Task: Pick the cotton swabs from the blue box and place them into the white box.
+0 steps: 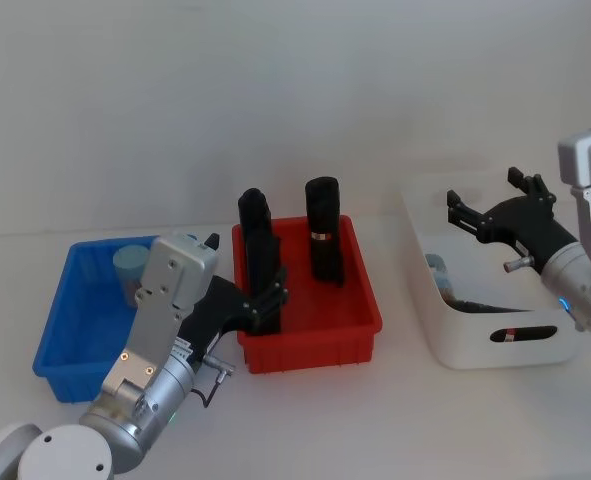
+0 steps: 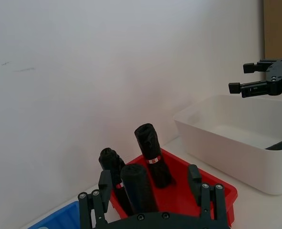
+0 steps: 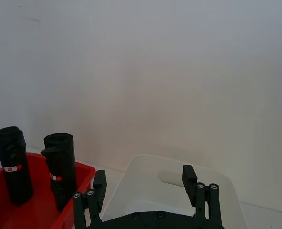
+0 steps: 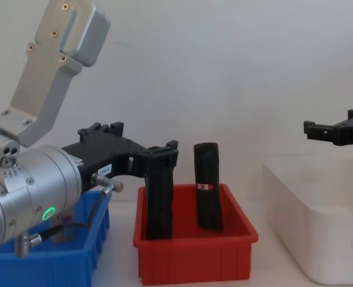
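One tub of cotton swabs (image 1: 130,264) with a pale blue lid stands at the back of the blue box (image 1: 60,325), partly hidden by my left arm. Another pale-lidded tub (image 1: 436,268) lies inside the white box (image 1: 495,345) at the right. My left gripper (image 1: 243,275) hovers open and empty over the edge between the blue box and the red bin; in the left wrist view its fingers (image 2: 105,183) frame the black rolls. My right gripper (image 1: 485,192) hangs open and empty above the white box (image 3: 226,191).
Between the two boxes sits a red bin (image 1: 310,335) holding tall black rolls (image 1: 323,230), close in front of my left gripper (image 4: 137,140). A dark item (image 1: 475,305) lies in the white box. A white wall closes off the back.
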`<state>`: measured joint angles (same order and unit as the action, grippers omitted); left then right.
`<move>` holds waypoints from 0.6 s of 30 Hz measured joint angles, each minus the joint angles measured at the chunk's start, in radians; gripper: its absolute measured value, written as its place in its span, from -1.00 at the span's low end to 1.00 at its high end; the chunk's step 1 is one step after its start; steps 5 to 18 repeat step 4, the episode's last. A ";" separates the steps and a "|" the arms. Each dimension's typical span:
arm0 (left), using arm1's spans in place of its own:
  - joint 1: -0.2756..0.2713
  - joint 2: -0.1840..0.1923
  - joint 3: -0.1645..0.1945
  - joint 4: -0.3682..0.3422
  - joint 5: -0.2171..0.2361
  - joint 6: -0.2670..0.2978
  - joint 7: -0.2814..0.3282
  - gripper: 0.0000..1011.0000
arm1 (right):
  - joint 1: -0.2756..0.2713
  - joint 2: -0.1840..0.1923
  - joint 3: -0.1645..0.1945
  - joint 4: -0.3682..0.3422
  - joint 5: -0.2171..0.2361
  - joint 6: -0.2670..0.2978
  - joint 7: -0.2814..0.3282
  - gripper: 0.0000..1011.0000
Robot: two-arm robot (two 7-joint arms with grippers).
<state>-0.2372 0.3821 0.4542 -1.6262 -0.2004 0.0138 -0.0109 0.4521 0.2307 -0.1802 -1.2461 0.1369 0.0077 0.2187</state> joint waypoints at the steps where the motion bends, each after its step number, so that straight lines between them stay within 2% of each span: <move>1: 0.000 0.000 0.000 0.000 0.000 0.000 0.000 0.98 | 0.000 0.000 0.000 0.000 0.000 0.000 0.000 0.98; 18: 0.000 0.000 0.000 0.000 0.000 0.000 0.000 0.98 | 0.000 0.000 0.000 0.000 0.000 0.000 0.000 0.98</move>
